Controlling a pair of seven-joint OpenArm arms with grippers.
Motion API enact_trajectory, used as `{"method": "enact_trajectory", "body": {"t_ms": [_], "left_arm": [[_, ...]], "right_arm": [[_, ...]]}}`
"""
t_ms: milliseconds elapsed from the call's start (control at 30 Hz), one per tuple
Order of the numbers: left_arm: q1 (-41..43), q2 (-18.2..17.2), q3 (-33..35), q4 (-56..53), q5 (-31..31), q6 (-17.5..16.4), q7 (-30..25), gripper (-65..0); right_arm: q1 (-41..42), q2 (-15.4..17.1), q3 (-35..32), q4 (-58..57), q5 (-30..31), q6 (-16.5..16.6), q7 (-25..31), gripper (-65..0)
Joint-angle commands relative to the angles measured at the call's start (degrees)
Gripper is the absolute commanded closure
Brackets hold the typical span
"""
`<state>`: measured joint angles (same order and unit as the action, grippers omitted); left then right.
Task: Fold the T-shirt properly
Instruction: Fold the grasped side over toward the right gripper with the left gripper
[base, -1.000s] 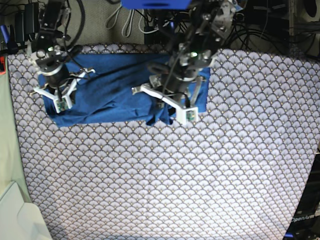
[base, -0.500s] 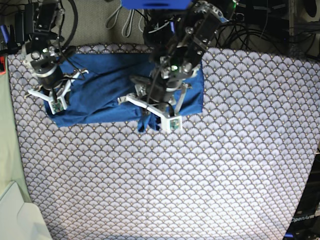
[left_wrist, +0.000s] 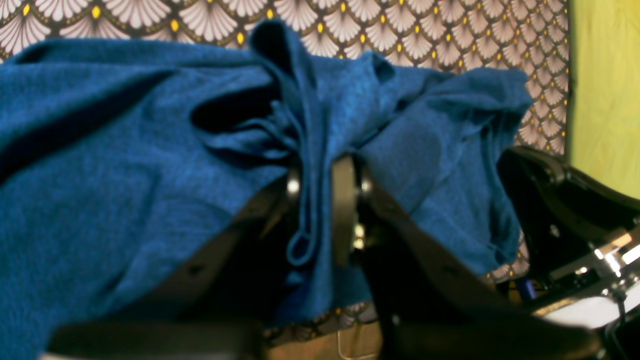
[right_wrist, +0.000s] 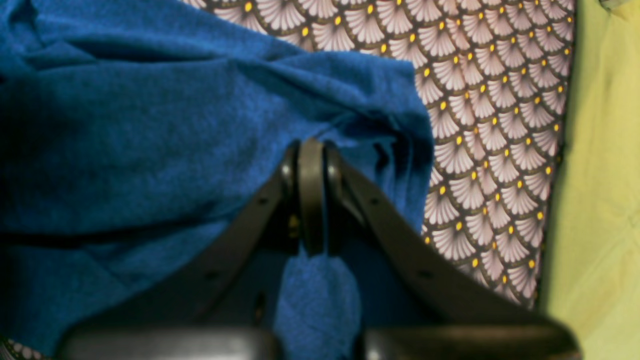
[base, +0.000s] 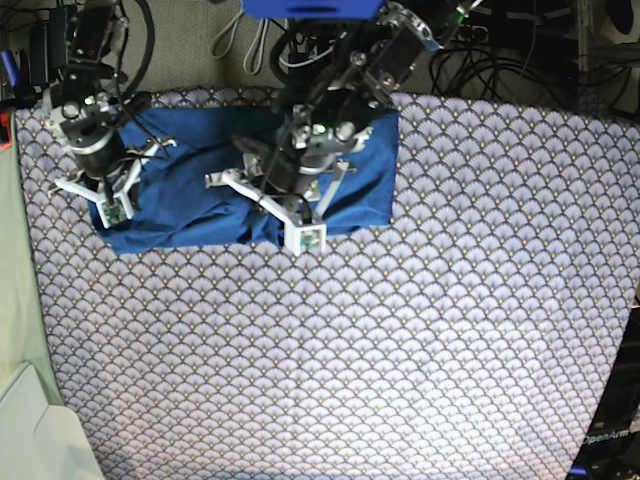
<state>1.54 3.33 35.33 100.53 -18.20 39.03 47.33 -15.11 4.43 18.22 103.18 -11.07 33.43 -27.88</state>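
Only one piece of text readable: "OpenArm", white letters running slantwise on the dark frame part (base: 606, 438) at the bottom right corner of the base view, perhaps cut off at the edge. Nothing written on the blue T-shirt (base: 190, 195). Nothing legible in either wrist view, only fan pattern on the tablecloth (base: 400, 350).

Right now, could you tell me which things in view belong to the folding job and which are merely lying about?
Job:
- T-shirt
- left gripper, pinching a bunched fold
- right gripper, shut on the fabric

Lying about:
- patterned tablecloth
- cables behind the table
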Motion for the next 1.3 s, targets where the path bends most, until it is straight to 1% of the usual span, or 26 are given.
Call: {"method": "enact_trajectory", "body": {"t_ms": [0, 300, 400, 433, 767, 900, 967, 1000, 1033, 1100, 1167, 1200, 1267], "left_arm": [[-0.8, 0.7, 0.0, 0.8, -0.5, 1.0, -0.3, -0.2], [-1.8, 0.4, 0.1, 0.7, -0.5, 1.0, 0.3, -0.9], [-1.8, 0.4, 0.3, 0.3, -0.6, 1.0, 0.3, -5.1], [-1.8, 0.4, 0.3, 0.0, -0.6, 1.0, 0.3, -5.4], [-1.8, 0.4, 0.2, -0.1, -0.7, 1.0, 0.3, -5.9], [-1.9, 0.2, 0.0, -0.1, -4.0, 1.0, 0.3, -5.9], [-2.2, -0.7, -0.1, -1.0, -6.0, 1.0, 0.3, -7.2], [-2.9, -1.0, -0.1, -1.4, -6.9, 1.0, 0.3, -9.6], [-3.6, -1.4, 0.1, -1.8, -8.3, 1.0, 0.3, -13.8], [-3.9, -2.2, 0.1, -1.8, -11.1, 1.0, 0.3, -27.0], [-4.0, -3.1, 0.1, -1.7, -12.4, 1.0, 0.3, -43.1], [-4.1, -3.3, 0.2, -1.5, -12.4, 1.0, 0.3, -50.1], [-4.6, -3.4, 0.3, -1.3, -13.0, 1.0, 0.3, -62.3]], "right_arm": [[0.4, 0.5, 0.2, 1.2, 0.7, 0.2, 1.3, 0.0], [0.4, 0.5, 0.2, 1.2, 0.7, 0.2, 1.3, 0.0], [0.4, 0.5, 0.2, 1.2, 0.7, 0.2, 1.3, 0.0], [0.4, 0.5, 0.2, 1.2, 0.7, 0.2, 1.3, 0.0], [0.4, 0.5, 0.2, 1.2, 0.7, 0.2, 1.3, 0.0], [0.4, 0.5, 0.2, 1.2, 0.7, 0.2, 1.3, 0.0], [0.4, 0.5, 0.2, 1.2, 0.7, 0.2, 1.3, 0.0], [0.4, 0.5, 0.2, 1.2, 0.7, 0.2, 1.3, 0.0], [0.4, 0.5, 0.2, 1.2, 0.7, 0.2, 1.3, 0.0], [0.4, 0.5, 0.2, 1.7, 0.7, 0.2, 1.3, 0.0], [0.2, 0.5, 0.2, 2.7, 0.7, 0.2, 1.2, 0.0], [0.2, 0.4, 0.2, 3.0, 0.7, 0.2, 1.2, 0.0], [0.2, 0.4, 0.2, 3.7, 0.7, 0.2, 1.2, 0.0]]}}
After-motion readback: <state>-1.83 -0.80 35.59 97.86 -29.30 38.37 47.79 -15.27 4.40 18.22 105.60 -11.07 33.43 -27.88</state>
